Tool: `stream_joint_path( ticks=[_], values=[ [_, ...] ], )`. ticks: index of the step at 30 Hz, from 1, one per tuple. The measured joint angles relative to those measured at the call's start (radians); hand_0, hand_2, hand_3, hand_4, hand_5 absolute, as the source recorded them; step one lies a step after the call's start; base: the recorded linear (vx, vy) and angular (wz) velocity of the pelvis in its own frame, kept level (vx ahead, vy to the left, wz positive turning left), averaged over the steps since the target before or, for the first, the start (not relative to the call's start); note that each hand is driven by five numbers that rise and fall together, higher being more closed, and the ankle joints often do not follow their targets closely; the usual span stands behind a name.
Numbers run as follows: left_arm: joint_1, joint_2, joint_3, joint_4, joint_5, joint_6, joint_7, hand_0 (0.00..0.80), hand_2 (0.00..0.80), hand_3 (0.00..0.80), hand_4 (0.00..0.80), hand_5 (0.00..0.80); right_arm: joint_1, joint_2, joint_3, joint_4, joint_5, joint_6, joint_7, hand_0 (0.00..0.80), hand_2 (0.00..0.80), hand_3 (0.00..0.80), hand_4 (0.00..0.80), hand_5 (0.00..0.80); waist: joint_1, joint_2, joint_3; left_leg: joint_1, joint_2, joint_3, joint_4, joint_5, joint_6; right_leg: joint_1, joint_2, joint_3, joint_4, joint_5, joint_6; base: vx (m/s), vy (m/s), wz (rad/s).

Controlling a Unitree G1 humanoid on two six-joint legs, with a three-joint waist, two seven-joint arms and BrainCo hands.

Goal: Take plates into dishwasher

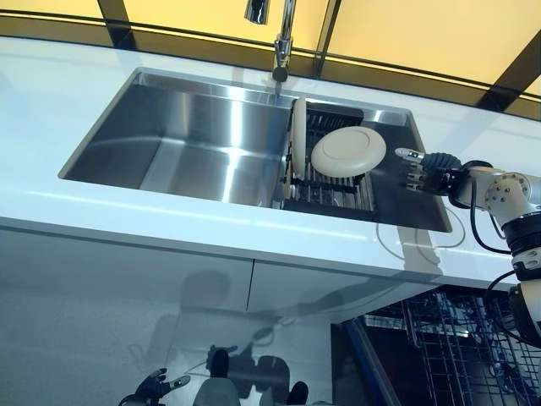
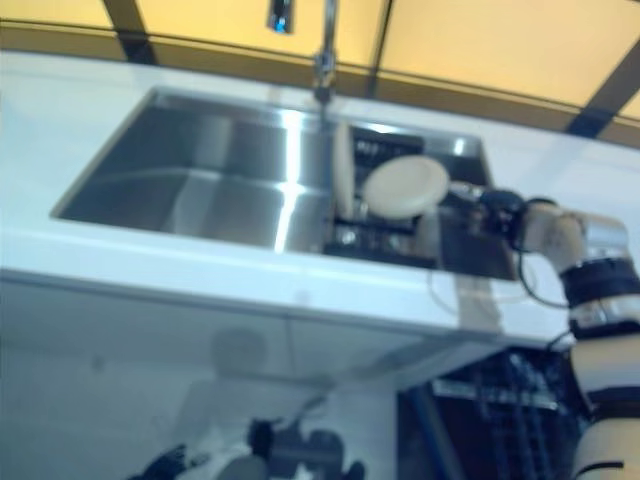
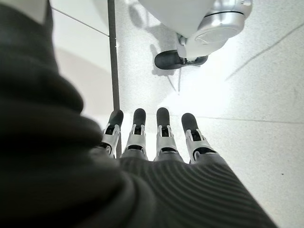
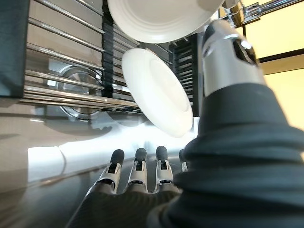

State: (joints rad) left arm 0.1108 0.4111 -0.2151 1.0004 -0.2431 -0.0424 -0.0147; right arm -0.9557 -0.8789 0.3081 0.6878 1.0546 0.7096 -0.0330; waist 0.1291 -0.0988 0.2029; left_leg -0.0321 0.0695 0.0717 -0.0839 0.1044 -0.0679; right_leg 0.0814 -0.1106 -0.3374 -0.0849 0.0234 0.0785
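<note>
Left eye view has two plates in the dark rack (image 1: 330, 190) at the 3 o'clock end of the steel sink (image 1: 194, 139); the upright plate (image 1: 298, 135) stands on edge, the tilted plate (image 1: 348, 151) leans just beside it; right hand (image 1: 420, 172) hovers at the tilted plate's 3 o'clock, near but not touching, fingers (image 4: 137, 166) straight and holding nothing; left hand (image 3: 152, 142) hangs low over the floor (image 3: 247, 95), fingers relaxed and empty; dishwasher basket (image 1: 461, 351) sits open below the table (image 1: 51, 93).
</note>
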Motion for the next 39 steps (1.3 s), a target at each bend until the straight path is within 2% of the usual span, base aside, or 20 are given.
stream_joint_path(
  ticks=[13, 24, 39],
  values=[
    [-0.020, 0.001, 0.000, -0.016, -0.051, -0.022, 0.000, 0.000, 0.000, 0.000, 0.000, 0.000, -0.003, 0.004, 0.000, -0.008, 0.032, -0.054, -0.045, 0.000, 0.000, 0.000, 0.000, 0.000, 0.006, 0.007, 0.093, -0.019, -0.002, -0.006, 0.000, 0.002, 0.000, -0.017, -0.001, -0.003, 0.000, 0.000, 0.000, 0.000, 0.000, 0.00],
    [-0.038, 0.001, -0.001, -0.038, -0.055, -0.033, -0.001, 0.000, 0.000, 0.000, 0.000, 0.000, -0.019, 0.004, -0.022, -0.011, 0.118, -0.116, -0.099, 0.000, 0.000, 0.000, 0.000, 0.000, 0.028, 0.011, 0.108, -0.026, -0.004, -0.020, 0.000, 0.003, 0.001, -0.016, -0.001, -0.014, 0.000, 0.000, 0.000, 0.006, -0.001, 0.02],
    [-0.038, 0.001, 0.000, -0.037, -0.055, -0.033, -0.002, 0.000, 0.000, 0.000, 0.000, 0.000, -0.045, 0.004, -0.027, -0.024, 0.158, -0.125, -0.138, 0.000, 0.000, 0.000, 0.000, 0.000, 0.029, 0.004, 0.110, -0.008, -0.004, -0.020, 0.001, 0.005, 0.001, 0.004, -0.001, -0.018, 0.000, 0.000, 0.000, 0.020, -0.006, 0.01]
  ],
)
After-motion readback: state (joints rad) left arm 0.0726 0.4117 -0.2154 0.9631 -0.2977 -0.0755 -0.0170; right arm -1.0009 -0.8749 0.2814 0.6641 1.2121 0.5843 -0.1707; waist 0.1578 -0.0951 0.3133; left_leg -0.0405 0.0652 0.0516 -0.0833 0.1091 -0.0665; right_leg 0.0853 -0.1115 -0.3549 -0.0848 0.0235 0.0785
